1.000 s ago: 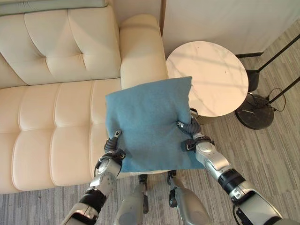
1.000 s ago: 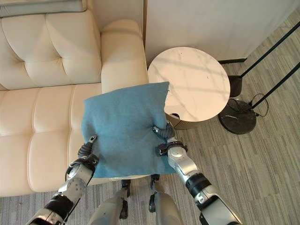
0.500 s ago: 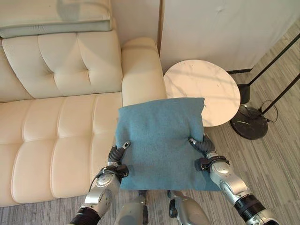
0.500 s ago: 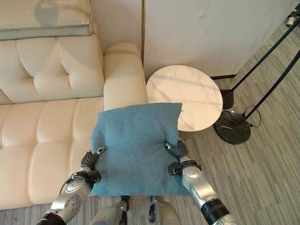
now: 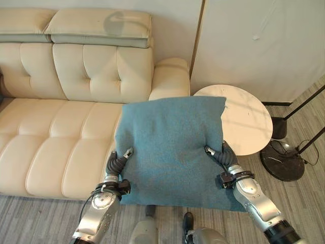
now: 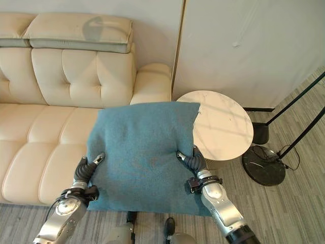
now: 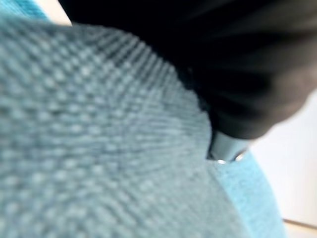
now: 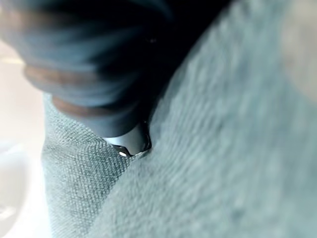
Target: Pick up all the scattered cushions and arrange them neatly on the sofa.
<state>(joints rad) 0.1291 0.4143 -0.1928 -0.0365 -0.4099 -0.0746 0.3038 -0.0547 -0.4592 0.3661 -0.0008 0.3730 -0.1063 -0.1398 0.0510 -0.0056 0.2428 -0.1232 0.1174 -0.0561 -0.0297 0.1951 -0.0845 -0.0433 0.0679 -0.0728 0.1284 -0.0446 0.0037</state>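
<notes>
A square teal-blue cushion (image 5: 170,147) hangs in the air in front of me, held flat between both hands. My left hand (image 5: 118,161) pinches its left edge, thumb on top. On the opposite edge my right hand (image 5: 222,155) is shut the same way. The woven teal cloth (image 7: 99,148) presses close against each wrist camera, also as teal cloth (image 8: 208,148). The cushion overlaps the right end of a cream tufted leather sofa (image 5: 56,122), near its armrest (image 5: 170,79).
A round white marble side table (image 5: 244,119) stands right of the armrest. Black floor-lamp bases and poles (image 5: 284,160) are on the striped grey carpet at the far right. A white wall panel rises behind the table.
The camera has tilted up and back, so more of the sofa's backrest and the wall show. The cushion stays in both hands, raised a little higher against the sofa.
</notes>
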